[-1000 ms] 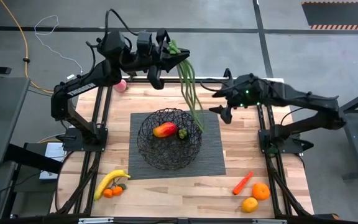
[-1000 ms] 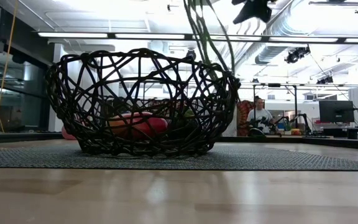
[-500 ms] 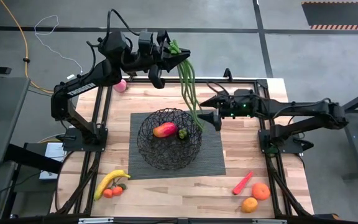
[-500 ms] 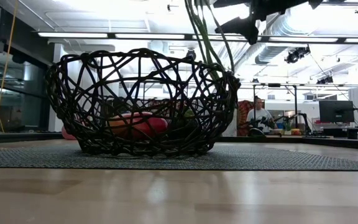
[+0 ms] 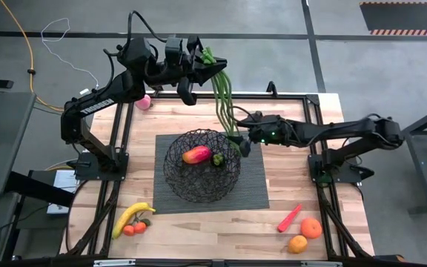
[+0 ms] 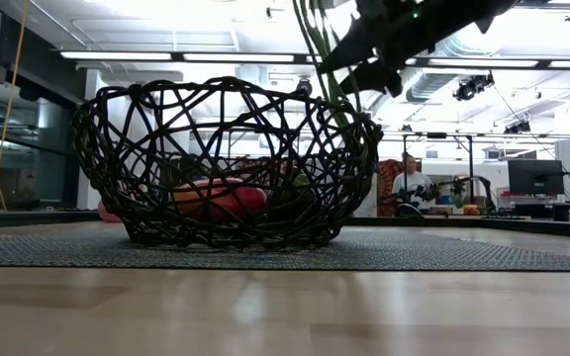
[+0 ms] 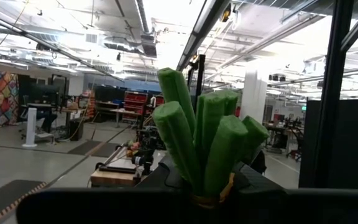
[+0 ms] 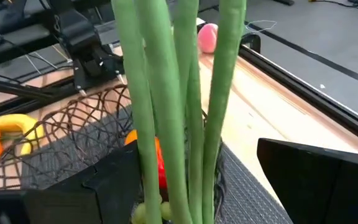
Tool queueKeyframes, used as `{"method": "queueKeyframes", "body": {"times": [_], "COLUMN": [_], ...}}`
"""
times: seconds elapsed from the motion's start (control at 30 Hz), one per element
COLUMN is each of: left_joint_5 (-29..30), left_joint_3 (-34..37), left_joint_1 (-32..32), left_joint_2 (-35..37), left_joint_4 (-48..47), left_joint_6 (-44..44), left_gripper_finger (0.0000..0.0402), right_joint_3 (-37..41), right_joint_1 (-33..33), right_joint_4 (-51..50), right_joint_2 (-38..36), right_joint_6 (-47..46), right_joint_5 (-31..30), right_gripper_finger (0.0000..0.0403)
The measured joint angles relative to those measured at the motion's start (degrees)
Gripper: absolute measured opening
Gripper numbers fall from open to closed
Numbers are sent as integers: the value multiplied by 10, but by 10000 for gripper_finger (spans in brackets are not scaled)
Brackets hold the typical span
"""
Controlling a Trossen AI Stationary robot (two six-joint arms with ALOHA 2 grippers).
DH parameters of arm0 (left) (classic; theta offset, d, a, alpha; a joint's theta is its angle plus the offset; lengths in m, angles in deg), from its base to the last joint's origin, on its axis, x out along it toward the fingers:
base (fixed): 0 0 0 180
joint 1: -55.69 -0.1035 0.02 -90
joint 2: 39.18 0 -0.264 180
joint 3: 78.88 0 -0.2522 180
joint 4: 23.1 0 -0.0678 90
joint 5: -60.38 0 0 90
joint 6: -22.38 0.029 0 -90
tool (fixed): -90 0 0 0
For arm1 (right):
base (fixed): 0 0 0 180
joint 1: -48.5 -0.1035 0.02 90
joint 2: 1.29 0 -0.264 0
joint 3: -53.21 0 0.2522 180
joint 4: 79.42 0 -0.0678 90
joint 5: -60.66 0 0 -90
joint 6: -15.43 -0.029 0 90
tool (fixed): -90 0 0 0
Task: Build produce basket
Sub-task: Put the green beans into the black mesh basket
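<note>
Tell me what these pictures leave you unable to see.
- Low view: the mango inside the basket is half hidden by the wire lattice.
- Left wrist view: the left pincer's grip on the green beans is cut off by the bottom edge.
- Right wrist view: the beans fill the gap between the right pincer fingers; contact is unclear.
- High view: the small fruits beside the banana are too small to name.

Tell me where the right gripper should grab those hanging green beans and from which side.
Grip the green beans near their lower ends, above the basket rim, coming sideways from the right. They hang straight down from the left gripper, which holds their top, and the right gripper already has open fingers either side of them.
</note>
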Motion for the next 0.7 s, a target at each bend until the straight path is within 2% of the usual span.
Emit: {"method": "queueKeyframes", "body": {"times": [0.27, 0.43, 0.7], "left_joint_5": [0, 0, -6], "left_joint_3": [0, 0, 0], "left_joint_1": [0, 0, 0], "left_joint_2": [0, 0, 0], "left_joint_4": [-4, -4, -4], "left_joint_6": [0, 0, 1], "left_gripper_finger": [19, 22, 19], "right_joint_3": [0, 0, 0], "right_joint_1": [0, 0, 0], "right_joint_4": [50, 60, 116], "right_joint_2": [27, 39, 75], "right_joint_6": [-1, 2, 0], "right_joint_5": [49, 1, -1], "right_gripper_finger": [296, 296, 295]}}
